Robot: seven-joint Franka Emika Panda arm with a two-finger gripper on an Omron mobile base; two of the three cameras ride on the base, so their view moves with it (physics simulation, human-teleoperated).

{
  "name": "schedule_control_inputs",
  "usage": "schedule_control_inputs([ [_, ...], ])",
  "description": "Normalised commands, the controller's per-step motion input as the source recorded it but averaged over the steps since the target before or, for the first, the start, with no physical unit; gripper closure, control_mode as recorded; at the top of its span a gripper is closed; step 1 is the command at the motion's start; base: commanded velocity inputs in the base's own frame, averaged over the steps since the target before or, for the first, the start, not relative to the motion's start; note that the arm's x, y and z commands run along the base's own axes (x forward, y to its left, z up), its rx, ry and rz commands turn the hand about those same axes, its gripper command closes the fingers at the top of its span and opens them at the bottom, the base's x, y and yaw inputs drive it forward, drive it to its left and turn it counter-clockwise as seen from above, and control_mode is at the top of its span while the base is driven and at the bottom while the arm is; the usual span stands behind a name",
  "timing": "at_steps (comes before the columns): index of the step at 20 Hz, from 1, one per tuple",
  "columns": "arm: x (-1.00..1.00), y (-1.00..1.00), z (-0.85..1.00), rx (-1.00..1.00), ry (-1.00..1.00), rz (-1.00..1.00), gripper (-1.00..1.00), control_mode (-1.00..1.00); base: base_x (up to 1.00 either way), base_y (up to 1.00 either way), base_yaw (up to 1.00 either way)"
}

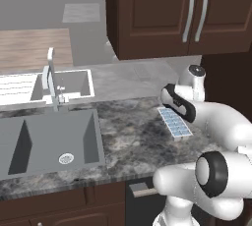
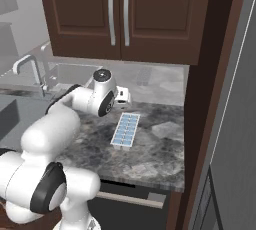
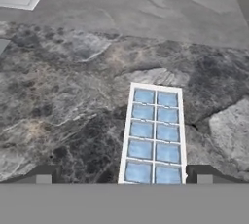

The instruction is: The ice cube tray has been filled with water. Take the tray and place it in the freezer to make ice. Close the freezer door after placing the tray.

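Observation:
The ice cube tray (image 3: 153, 136) lies flat on the dark stone counter (image 3: 73, 96), its pale blue water (image 3: 141, 130) showing in the square cells. From the two sides the tray (image 1: 173, 122) (image 2: 125, 129) sits near the counter's right end. My gripper (image 3: 124, 177) hovers well above the counter, toward the tray's far end, open, with one dark fingertip (image 3: 44, 174) far to its left and the other close by its right edge. In the right base view the gripper (image 2: 122, 103) points down at the tray's far end. Nothing is held.
A grey double sink (image 1: 49, 141) with a faucet (image 1: 51, 80) takes up the counter's left. Dark wood wall cabinets (image 2: 120, 14) hang overhead. A tall dark wood panel (image 2: 205, 99) closes off the counter's right end, and a dark grey fridge front (image 2: 235, 124) stands beyond it.

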Motion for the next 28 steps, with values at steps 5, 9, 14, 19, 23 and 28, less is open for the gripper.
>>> schedule_control_inputs([
  [5,0.51,0.0,-0.12,0.0,0.03,0.09,-1.0,-1.0,0.0,0.0,0.0],
  [9,0.51,0.0,-0.14,-0.01,0.07,0.08,-1.0,-1.0,0.0,0.0,0.0],
  [14,0.43,0.0,-0.26,-0.03,0.06,0.06,-1.0,-1.0,0.0,0.0,0.0],
  [19,0.33,0.0,-0.29,-0.04,0.05,0.04,-1.0,-1.0,0.0,0.0,0.0],
  [23,0.31,0.0,-0.27,-0.04,0.01,0.03,-1.0,-1.0,0.0,0.0,0.0],
  [28,0.32,0.0,-0.23,-0.02,0.0,0.02,-1.0,-1.0,0.0,0.0,0.0],
])
